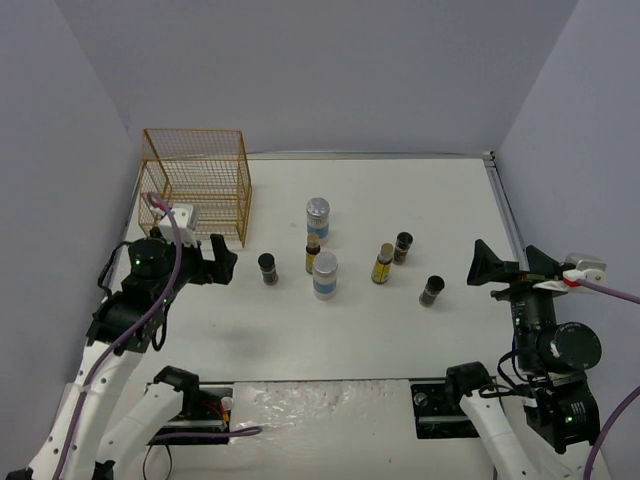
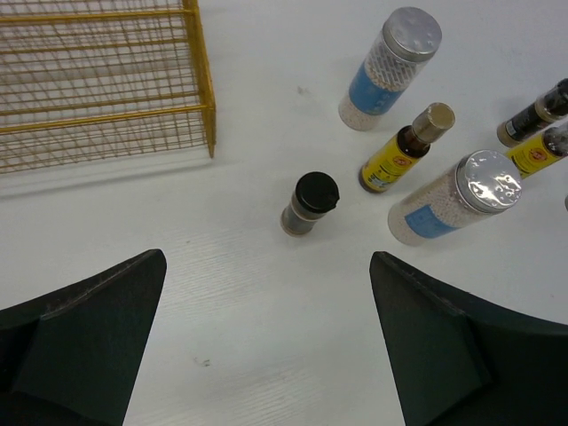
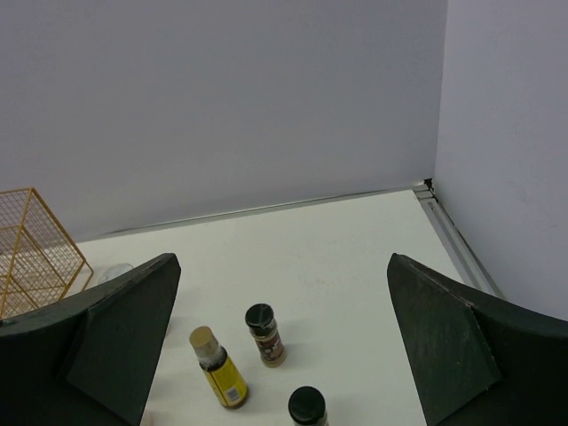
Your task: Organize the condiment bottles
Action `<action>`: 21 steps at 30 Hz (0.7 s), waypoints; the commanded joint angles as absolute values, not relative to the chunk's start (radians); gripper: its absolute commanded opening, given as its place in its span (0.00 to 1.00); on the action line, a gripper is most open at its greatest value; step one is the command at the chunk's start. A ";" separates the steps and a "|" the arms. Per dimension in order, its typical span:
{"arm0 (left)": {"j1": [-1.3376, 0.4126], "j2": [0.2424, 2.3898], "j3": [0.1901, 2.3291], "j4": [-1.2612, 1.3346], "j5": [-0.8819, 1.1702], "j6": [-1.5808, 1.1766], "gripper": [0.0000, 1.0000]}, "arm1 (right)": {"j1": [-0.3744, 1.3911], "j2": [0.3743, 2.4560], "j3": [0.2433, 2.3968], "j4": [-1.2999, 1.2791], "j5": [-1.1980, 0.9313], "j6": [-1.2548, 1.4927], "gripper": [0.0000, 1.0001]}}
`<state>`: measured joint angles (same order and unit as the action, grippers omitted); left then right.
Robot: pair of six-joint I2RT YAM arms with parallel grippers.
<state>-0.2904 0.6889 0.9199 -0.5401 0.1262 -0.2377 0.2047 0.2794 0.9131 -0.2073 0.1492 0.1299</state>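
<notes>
Seven condiment bottles stand mid-table. The two pale blue-labelled jars have a slim yellow-labelled bottle between them. Left of them is a dark black-lidded jar. To the right are a second yellow bottle and two dark jars. My left gripper is open and empty, just left of the nearest dark jar, which shows ahead of its jaws. My right gripper is open and empty, right of the group; its wrist view shows a yellow bottle and two dark jars.
A gold wire rack stands at the back left, just beyond my left gripper, and also shows in the left wrist view. Grey walls close the table's back and sides, with a metal rail along the right edge.
</notes>
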 commanded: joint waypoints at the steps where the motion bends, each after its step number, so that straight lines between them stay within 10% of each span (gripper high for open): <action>1: -0.356 0.824 0.968 -0.337 0.207 -0.312 0.97 | 0.212 0.295 0.910 -0.157 0.112 0.127 1.00; 21: -1.073 1.265 0.953 0.144 -0.496 -0.458 0.97 | 0.212 0.329 0.911 -0.182 0.073 0.119 1.00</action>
<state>-1.0279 1.1972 0.8860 0.0102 -0.3551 -0.4178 0.2047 0.2924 0.9085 -0.2445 0.0964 0.1282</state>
